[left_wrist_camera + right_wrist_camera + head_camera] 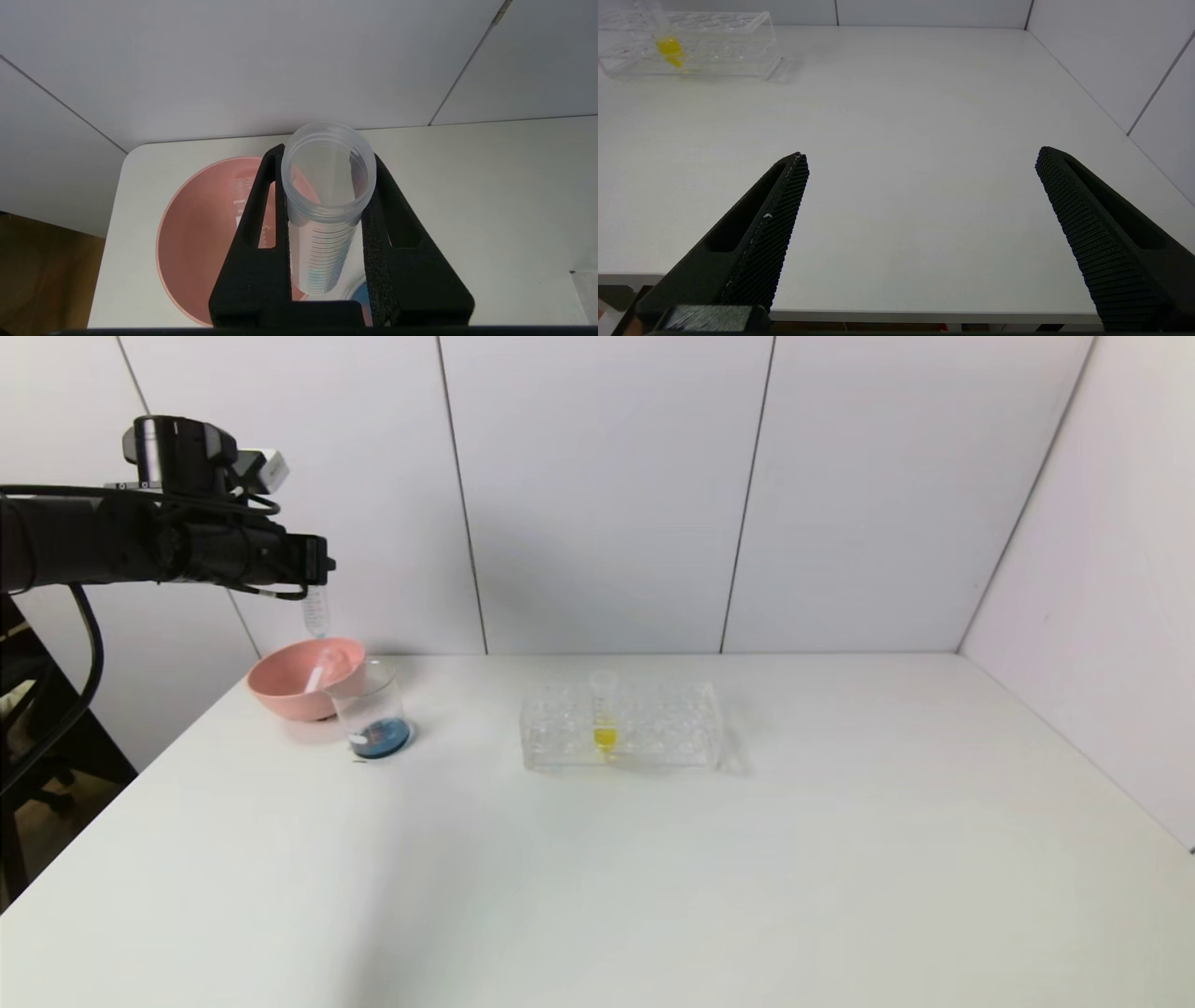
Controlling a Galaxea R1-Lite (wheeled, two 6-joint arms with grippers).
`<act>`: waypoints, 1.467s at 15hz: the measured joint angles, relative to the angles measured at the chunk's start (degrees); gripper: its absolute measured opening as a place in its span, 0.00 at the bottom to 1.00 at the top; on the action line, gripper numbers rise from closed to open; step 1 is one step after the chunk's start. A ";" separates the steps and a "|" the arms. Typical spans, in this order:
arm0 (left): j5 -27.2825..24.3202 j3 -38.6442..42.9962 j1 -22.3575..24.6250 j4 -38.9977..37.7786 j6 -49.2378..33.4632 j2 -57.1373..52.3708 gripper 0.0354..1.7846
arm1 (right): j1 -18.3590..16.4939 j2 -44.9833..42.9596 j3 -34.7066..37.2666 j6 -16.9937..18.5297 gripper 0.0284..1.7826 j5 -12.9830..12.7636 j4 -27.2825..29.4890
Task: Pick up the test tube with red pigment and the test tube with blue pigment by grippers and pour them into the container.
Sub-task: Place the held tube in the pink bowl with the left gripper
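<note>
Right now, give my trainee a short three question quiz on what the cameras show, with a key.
1. True or false: the left gripper has its jaws shut on an empty test tube held above the pink bowl.
2. What colour is the liquid in the tube standing in the clear rack? A red, B yellow, C blue.
3. Fill in: the liquid at the bottom of the beaker looks mostly ____.

Key
1. True.
2. B.
3. Blue. The beaker stands on the table right beside the bowl. The right gripper hangs open over the table edge, away from the rack.
</note>
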 joint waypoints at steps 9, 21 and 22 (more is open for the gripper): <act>3.58 11.68 3.28 -19.33 -0.44 4.18 0.24 | 0.02 0.00 0.00 0.00 1.00 0.00 0.00; 2.82 16.14 6.18 -25.48 -0.41 7.77 0.24 | 0.05 0.00 0.00 0.00 1.00 0.00 0.00; 2.76 16.14 6.18 -25.59 -0.38 7.90 0.25 | 0.02 0.00 0.00 0.00 1.00 0.00 0.00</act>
